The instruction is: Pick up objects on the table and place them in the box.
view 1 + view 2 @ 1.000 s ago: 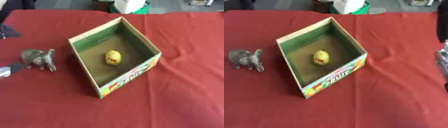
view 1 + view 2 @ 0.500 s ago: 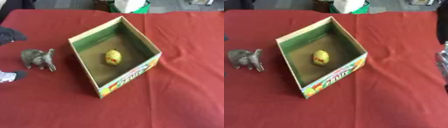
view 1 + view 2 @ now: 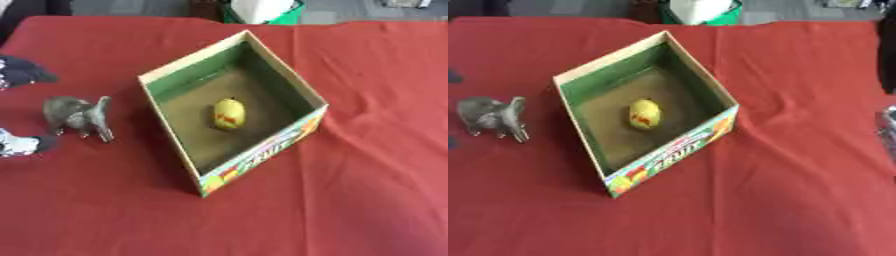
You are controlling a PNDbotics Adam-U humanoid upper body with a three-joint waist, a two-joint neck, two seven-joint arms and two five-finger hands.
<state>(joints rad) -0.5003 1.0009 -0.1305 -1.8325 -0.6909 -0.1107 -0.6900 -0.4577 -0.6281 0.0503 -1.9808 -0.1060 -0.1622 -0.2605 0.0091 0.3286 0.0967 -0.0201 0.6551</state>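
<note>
A grey toy elephant (image 3: 79,116) stands on the red tablecloth, left of the box. My left hand (image 3: 21,73) comes in from the left edge, open. One dark part of it lies behind the elephant and a dark-tipped white part (image 3: 17,144) in front, neither touching it. The cardboard fruit box (image 3: 297,82) sits askew in the middle. A yellow fruit with red marks (image 3: 229,114) lies on the box floor. Only a dark and silver strip of my right hand (image 3: 888,127) shows, at the right edge of the right eye view, far from the box.
The red cloth (image 3: 367,190) covers the whole table, with folds to the right of the box. A green and white container (image 3: 262,10) stands beyond the far edge.
My left hand has crept a little to the right, towards the elephant. The elephant, the box and the fruit have not moved.
</note>
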